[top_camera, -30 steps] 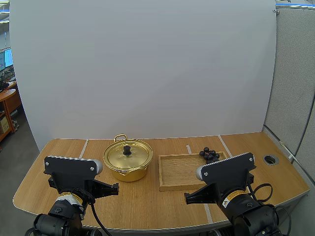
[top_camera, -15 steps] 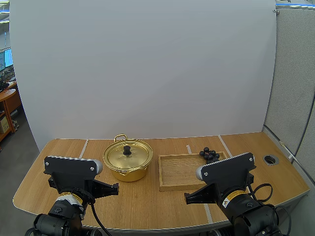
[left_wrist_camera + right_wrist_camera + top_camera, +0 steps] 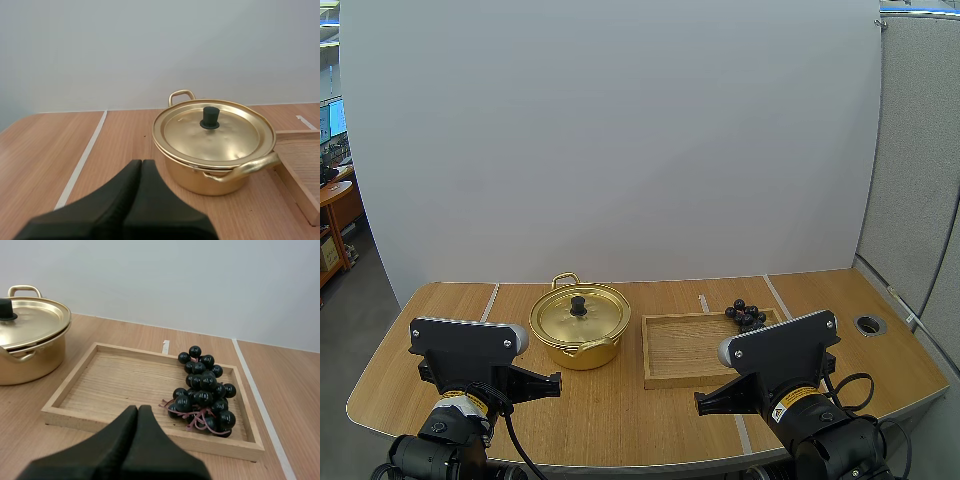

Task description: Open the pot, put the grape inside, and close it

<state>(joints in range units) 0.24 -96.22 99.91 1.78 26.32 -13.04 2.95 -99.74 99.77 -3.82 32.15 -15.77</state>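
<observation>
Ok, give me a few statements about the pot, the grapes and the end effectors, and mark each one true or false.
1. The lid sits on the pot. True.
2. The grapes are inside the pot. False: they lie in the wooden tray.
3. The left end effector grips the lid's knob. False: it is shut on nothing, short of the pot.
4. In the high view the wooden tray stands to the right of the pot. True.
</observation>
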